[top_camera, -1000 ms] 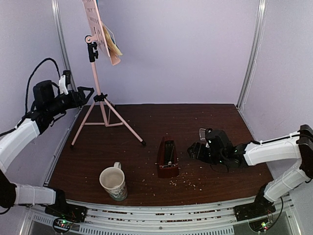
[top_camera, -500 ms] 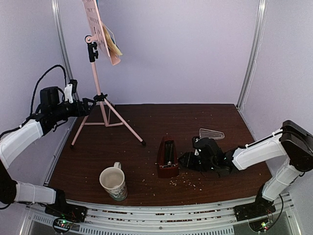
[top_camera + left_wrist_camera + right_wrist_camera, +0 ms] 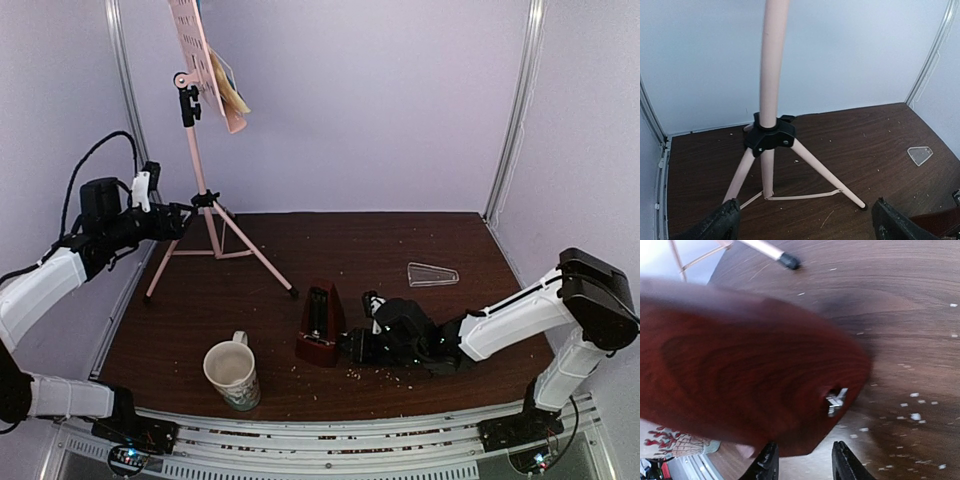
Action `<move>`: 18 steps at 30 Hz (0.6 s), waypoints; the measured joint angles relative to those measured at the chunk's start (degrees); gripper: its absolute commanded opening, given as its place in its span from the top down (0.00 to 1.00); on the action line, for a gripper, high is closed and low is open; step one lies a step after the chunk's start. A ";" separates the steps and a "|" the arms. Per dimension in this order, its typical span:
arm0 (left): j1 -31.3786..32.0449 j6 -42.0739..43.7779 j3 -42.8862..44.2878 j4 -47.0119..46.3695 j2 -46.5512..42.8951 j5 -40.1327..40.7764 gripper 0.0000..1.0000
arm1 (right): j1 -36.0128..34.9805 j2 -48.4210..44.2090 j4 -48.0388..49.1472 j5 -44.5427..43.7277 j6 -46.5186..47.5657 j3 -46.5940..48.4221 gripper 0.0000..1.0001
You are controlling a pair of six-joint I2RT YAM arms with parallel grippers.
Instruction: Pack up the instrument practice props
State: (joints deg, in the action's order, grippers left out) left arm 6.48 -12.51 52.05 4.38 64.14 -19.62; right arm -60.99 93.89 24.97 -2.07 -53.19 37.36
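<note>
The pink music stand [image 3: 200, 190] rises at the back left, its perforated desk [image 3: 198, 50] carrying yellow and blue music sheets [image 3: 231, 92]. My left gripper [image 3: 183, 218] hovers open beside the pole at the height of the black hub [image 3: 769, 137]; the pole [image 3: 772, 65] stands ahead of the gripper [image 3: 805, 227], between its jaws' lines but not within them. The dark red-brown metronome [image 3: 320, 322] stands at the middle front. My right gripper [image 3: 352, 345] is low against its right side. In the right wrist view the metronome [image 3: 740, 365] fills the frame, and the gripper [image 3: 805, 465] stands narrowly open, clamping nothing. The clear cover [image 3: 433, 274] lies flat behind.
A cream patterned mug [image 3: 232, 375] stands at the front left, close to the metronome. One stand leg ends in a black foot [image 3: 293, 293] just behind the metronome. Pale crumbs [image 3: 385, 372] dot the brown table. Walls close in on the left, back and right.
My right gripper left the clear cover on the table, narrowed, and moved left against the metronome, which slid left. My left gripper dropped and moved toward the stand's pole.
</note>
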 measured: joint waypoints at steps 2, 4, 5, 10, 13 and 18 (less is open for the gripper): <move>1.86 0.90 -0.26 0.04 0.17 -0.55 0.07 | -1.27 0.57 0.33 -0.04 0.61 1.14 0.59; 4.42 1.97 -0.26 -0.02 0.48 -1.27 0.07 | -2.36 0.52 0.85 -0.35 1.31 1.84 0.52; 5.49 2.43 -0.26 0.00 0.59 -1.70 0.07 | -2.64 0.33 1.18 -0.52 1.46 1.86 0.48; 14.01 5.29 -0.28 -0.07 2.19 -3.74 0.08 | -2.91 -5.03 1.46 -4.37 3.52 -0.98 0.29; 20.48 6.27 -0.09 0.02 4.55 -5.01 0.09 | -2.91 -10.97 0.00 -7.63 5.49 -3.52 0.18; 30.82 6.60 2.49 0.52 11.82 -7.91 0.10 | -2.84 -21.73 -1.53 -12.76 10.54 -6.23 0.04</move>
State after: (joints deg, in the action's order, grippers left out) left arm 37.30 -5.91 54.54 4.91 75.96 -27.53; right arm -63.83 72.16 23.44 -14.83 -42.65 31.14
